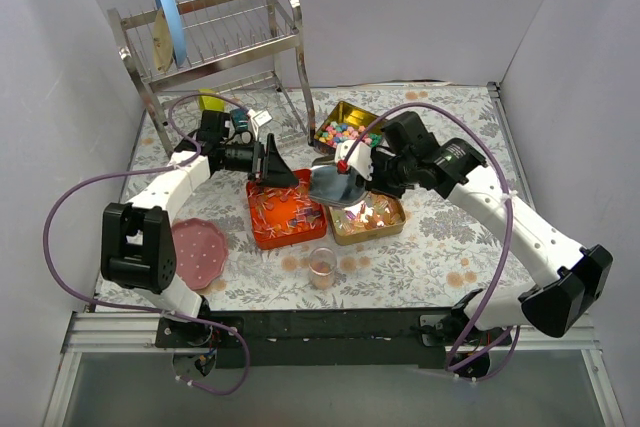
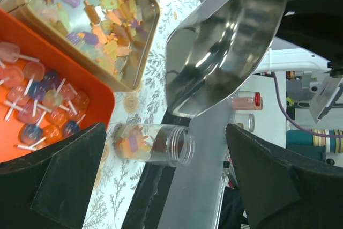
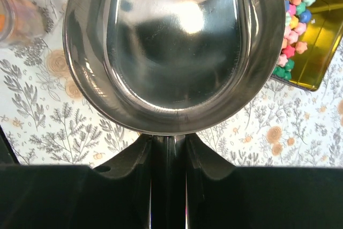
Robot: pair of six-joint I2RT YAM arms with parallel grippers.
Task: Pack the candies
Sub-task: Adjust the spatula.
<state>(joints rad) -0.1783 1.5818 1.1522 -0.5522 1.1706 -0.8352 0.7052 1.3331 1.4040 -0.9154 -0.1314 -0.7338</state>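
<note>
Tablecloth (image 1: 440,237) white, printed with grey leaf sprigs and tan-orange rosettes; scoop (image 3: 177,52) plain mirror-silver; dish rack (image 1: 230,42) chrome, carrying a pale blue plate (image 1: 165,17). Orange tray (image 1: 258,232) holds translucent candies (image 2: 32,97) in pink, blue and amber on white sticks; near gold tin (image 2: 154,30) holds pastel yellow, lilac, green and orange pieces (image 2: 96,25); far gold tin (image 3: 316,52) holds pellets (image 3: 292,25) in pink, green, yellow and blue. Pink plate (image 1: 198,252) dotted white; cables (image 1: 60,217) purple; arms (image 1: 175,182) white with black joints
</note>
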